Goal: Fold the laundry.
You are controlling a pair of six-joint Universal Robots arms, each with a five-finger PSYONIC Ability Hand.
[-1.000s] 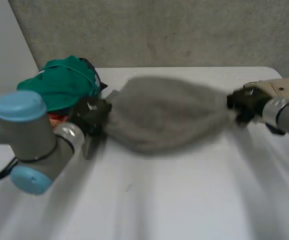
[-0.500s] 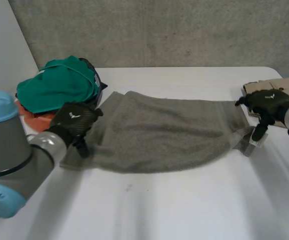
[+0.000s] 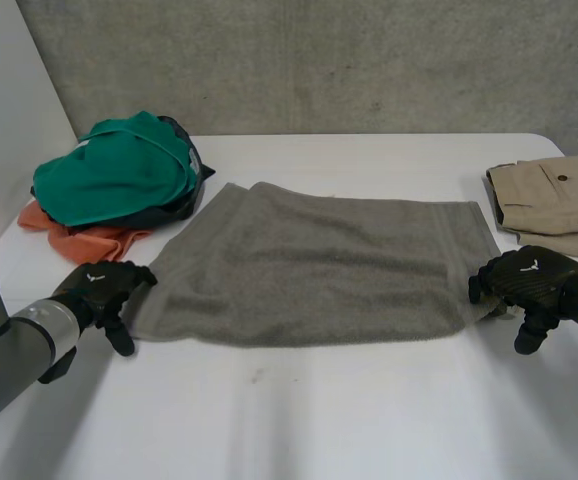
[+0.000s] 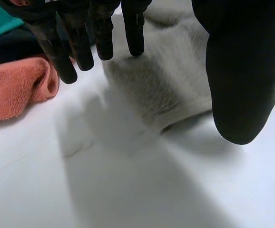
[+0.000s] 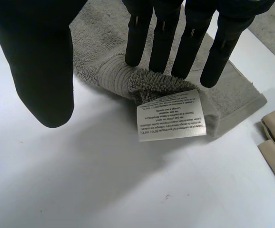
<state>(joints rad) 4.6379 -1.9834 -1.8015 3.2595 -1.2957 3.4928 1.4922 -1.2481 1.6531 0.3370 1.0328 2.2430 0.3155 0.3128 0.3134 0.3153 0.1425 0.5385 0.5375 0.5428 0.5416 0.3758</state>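
Lying flat on white table (image 3: 319,420) — grey towel (image 3: 319,265); concrete wall (image 3: 319,60) behind.

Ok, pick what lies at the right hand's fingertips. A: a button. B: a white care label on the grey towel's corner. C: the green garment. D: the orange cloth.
B: the right wrist view shows the care label on the corner of the grey towel, at the fingertips of the right hand.

From the head: looks down over the whole white table (image 3: 299,420). From each wrist: hangs close, facing one near corner of the grey towel (image 3: 319,265) — shared with the head view.
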